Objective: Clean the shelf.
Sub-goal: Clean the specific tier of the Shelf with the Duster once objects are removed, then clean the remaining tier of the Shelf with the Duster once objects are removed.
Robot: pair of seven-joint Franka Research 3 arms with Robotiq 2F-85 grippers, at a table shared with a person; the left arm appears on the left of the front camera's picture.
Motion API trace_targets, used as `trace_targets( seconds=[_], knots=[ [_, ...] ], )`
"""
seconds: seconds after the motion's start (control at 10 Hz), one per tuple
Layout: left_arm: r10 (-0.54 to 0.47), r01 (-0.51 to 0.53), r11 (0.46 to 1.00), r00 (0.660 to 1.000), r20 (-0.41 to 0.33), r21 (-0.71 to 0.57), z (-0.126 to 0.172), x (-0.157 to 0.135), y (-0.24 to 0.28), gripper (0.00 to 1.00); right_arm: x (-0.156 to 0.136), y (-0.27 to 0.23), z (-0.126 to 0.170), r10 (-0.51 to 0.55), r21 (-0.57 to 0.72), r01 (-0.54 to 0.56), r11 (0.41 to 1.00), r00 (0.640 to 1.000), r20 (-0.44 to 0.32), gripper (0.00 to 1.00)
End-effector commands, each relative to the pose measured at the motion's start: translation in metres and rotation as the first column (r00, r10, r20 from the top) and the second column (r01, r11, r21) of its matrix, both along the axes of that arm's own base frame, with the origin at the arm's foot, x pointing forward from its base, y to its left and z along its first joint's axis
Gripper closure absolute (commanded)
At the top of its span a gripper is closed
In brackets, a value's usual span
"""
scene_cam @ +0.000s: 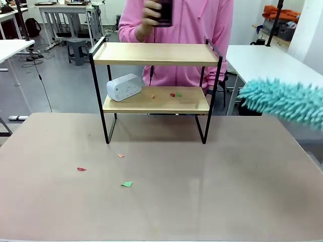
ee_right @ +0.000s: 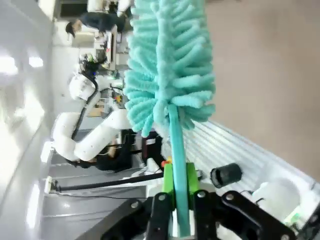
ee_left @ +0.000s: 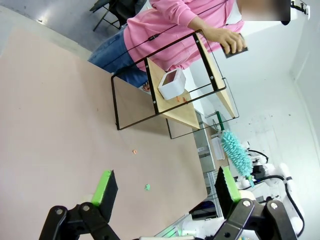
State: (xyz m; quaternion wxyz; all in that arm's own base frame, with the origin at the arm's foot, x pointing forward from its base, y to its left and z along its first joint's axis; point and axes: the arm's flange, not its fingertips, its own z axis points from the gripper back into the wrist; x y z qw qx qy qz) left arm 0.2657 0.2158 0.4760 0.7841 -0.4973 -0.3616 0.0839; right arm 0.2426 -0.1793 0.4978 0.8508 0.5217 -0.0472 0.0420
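Okay, the small two-tier shelf with black metal frame and light wooden boards (scene_cam: 156,54) stands at the far middle of the beige counter (scene_cam: 212,201). A white rounded box (scene_cam: 123,86) and red and green scraps (scene_cam: 175,94) lie on its lower board. Paper scraps (scene_cam: 126,184) lie on the counter in front. The right gripper (ee_right: 179,181) pinches the handle of a teal fluffy duster (scene_cam: 285,101), which is right of the shelf and apart from it. The left gripper (ee_left: 165,182) is spread and holds nothing. A person in pink (scene_cam: 197,25) stands behind the shelf.

A white box (scene_cam: 123,87) lies with small red and green scraps (scene_cam: 172,94) near it, to its right. On the brown table (scene_cam: 227,191) lie a red scrap (scene_cam: 81,169), an orange scrap (scene_cam: 120,156) and a green scrap (scene_cam: 126,184), apart from each other. A person in pink (scene_cam: 192,25) stands at the far side.
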Motion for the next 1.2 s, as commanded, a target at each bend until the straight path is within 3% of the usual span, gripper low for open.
trace_targets(
  seconds=[0.0, 0.1, 1.1],
  knots=[
    [0.0, 0.0, 1.0, 0.999, 0.033, -0.006, 0.0, 0.002, -0.002, 0.0, 0.025, 0.025, 0.014, -0.059, -0.087, 0.046, 0.995, 0.987, -0.148, 0.87],
    [0.0, 0.0, 1.0, 0.999, 0.033, -0.006, 0.0, 0.002, -0.002, 0.0, 0.0, 0.0, 0.0, 0.0, 0.0, 0.0, 1.0, 1.0, 0.0, 0.87],
    [0.0, 0.0, 1.0, 0.999, 0.033, -0.006, 0.0, 0.002, -0.002, 0.0, 0.0, 0.0, 0.0, 0.0, 0.0, 0.0, 1.0, 1.0, 0.0, 0.87]
  ],
)
